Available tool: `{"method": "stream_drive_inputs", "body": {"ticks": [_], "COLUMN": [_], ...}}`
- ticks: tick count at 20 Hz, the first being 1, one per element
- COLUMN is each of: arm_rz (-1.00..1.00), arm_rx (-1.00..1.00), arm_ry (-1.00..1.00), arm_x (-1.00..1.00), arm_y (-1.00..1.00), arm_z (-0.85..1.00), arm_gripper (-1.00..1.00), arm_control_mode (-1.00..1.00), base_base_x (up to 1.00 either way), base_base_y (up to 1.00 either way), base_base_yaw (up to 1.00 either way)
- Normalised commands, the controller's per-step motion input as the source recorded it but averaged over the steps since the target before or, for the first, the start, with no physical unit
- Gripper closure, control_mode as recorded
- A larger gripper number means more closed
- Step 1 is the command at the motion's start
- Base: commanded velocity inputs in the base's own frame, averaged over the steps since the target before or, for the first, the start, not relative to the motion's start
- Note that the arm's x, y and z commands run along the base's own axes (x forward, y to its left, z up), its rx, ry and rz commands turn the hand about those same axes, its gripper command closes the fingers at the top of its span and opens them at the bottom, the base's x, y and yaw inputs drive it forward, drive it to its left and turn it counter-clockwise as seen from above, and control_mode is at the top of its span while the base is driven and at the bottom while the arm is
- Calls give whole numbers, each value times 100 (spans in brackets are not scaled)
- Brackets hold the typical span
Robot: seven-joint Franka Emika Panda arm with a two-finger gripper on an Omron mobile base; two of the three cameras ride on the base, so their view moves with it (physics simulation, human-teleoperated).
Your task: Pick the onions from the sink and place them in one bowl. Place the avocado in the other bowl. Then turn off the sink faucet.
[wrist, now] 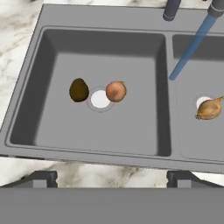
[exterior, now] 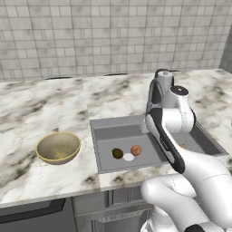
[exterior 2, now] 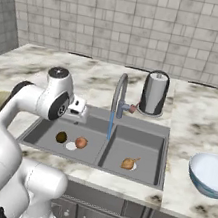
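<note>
The grey double-basin sink holds an orange-brown onion and the dark avocado on either side of the left basin's white drain. A second onion lies in the right basin. My gripper hangs open and empty, high above the left basin's near edge. The yellow-gold bowl sits on the counter left of the sink. A pale blue bowl sits to the right. The faucet pours a blue stream of water.
A paper towel holder stands behind the sink beside the faucet base. Marble counter spreads around the sink up to a tiled back wall. In the left base view, my own arm covers part of the right basin.
</note>
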Motion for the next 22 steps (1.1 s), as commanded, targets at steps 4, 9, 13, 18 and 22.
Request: {"method": "stream_drive_inputs", "body": {"ticks": [4, 9, 13, 18, 22], "arm_rz": [0, 0, 0, 0, 0], "arm_rx": [0, 0, 0, 0, 0], "arm_ry": [0, 0, 0, 0, 0], "arm_x": [0, 0, 0, 0, 0], "arm_y": [0, 0, 0, 2, 3], "arm_z": [-33, -34, -33, -28, -28], "arm_gripper": [-100, -100, -100, -100, -100], "arm_control_mode": [-100, -100, -100, -100, -100], "base_base_x": [0, 0, 0, 0, 0], "base_base_y": [0, 0, 0, 0, 0], "base_base_yaw": [0, 0, 0, 0, 0]}}
